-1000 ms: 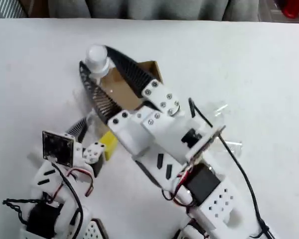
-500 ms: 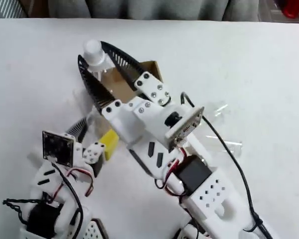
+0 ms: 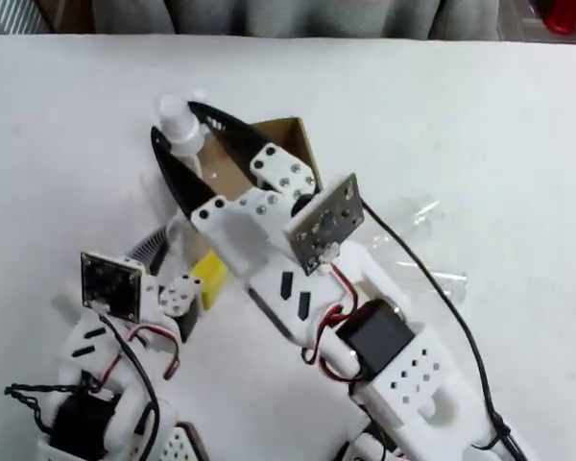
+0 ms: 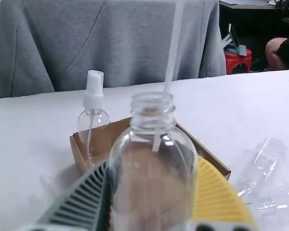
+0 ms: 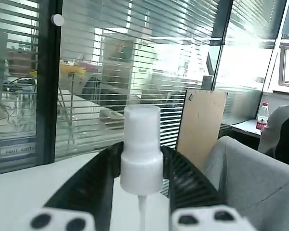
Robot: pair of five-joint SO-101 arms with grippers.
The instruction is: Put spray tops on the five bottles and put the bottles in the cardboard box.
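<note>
My left gripper [image 4: 151, 204] is shut on a clear bottle [image 4: 151, 168], held upright between its grey and yellow fingers, the neck open. A thin dip tube [image 4: 169, 62] comes down from above into that neck. The tube hangs from a white spray top [image 5: 141, 154], and my right gripper [image 5: 141, 161] is shut on it between black fingers. In the high view the right gripper [image 3: 176, 119] holds the spray top [image 3: 178, 123] by the far left corner of the cardboard box [image 3: 269, 139]. The left gripper [image 3: 180, 261] sits at the box's near side. Another bottle with a spray top [image 4: 92, 120] stands in the cardboard box [image 4: 79, 144].
Loose clear bottles [image 3: 432, 216] lie on the white table to the right of the box, also seen from the left wrist [image 4: 260, 159]. A grey cloth-covered edge [image 4: 106, 43] runs along the table's far side. The right arm's body [image 3: 365, 327] crosses the table's middle.
The right arm's wrist has rolled, swinging its camera board up and to the left. The spray top has shifted slightly left and nearer. The left arm has stayed still.
</note>
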